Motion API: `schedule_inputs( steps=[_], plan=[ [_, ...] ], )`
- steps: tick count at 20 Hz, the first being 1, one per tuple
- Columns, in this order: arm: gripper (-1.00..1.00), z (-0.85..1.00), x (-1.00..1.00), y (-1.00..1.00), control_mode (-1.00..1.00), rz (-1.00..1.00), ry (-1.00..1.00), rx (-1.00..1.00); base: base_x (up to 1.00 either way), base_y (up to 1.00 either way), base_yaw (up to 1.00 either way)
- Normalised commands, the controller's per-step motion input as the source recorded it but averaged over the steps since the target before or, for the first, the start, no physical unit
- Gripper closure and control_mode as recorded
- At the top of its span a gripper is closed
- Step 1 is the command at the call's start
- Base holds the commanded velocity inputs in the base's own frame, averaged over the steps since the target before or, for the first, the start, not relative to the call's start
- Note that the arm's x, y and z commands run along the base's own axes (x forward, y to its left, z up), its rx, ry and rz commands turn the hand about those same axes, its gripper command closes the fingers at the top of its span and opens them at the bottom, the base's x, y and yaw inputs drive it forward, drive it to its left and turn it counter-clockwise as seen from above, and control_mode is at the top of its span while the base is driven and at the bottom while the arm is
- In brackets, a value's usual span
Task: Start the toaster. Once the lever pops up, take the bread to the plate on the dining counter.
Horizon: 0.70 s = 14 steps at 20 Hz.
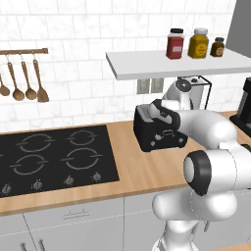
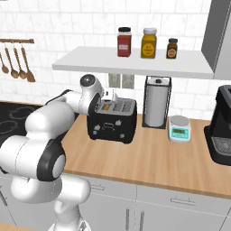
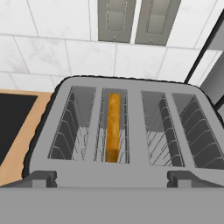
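Observation:
The black toaster with a silver slotted top stands on the wood counter against the tiled wall. A slice of bread sits on edge, sunk in the second slot from the left in the hand view. My gripper hovers just above the toaster's top near its left end, open wide, with nothing between its fingertips. In the left base view my own forearm covers only part of the hand. The plate and the dining counter are out of view.
A paper-towel holder, a small kitchen scale and a black coffee machine stand right of the toaster. A low shelf with jars hangs overhead. The black cooktop lies to the left, under hanging utensils.

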Motion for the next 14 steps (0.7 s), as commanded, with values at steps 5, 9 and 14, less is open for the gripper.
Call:
schedule_inputs(
  steps=[5, 9, 14],
  plan=[
    [-1.0, 0.0, 0.0, 0.0, -1.0, 0.0, 0.0, 0.0, 0.0, 0.0, 0.0],
    [-1.0, 0.0, 0.0, 0.0, -1.0, 0.0, 0.0, 0.0, 0.0, 0.0, 0.0],
    [-1.0, 0.0, 0.0, 0.0, -1.0, 0.0, 0.0, 0.0, 0.0, 0.0, 0.0]
  ],
)
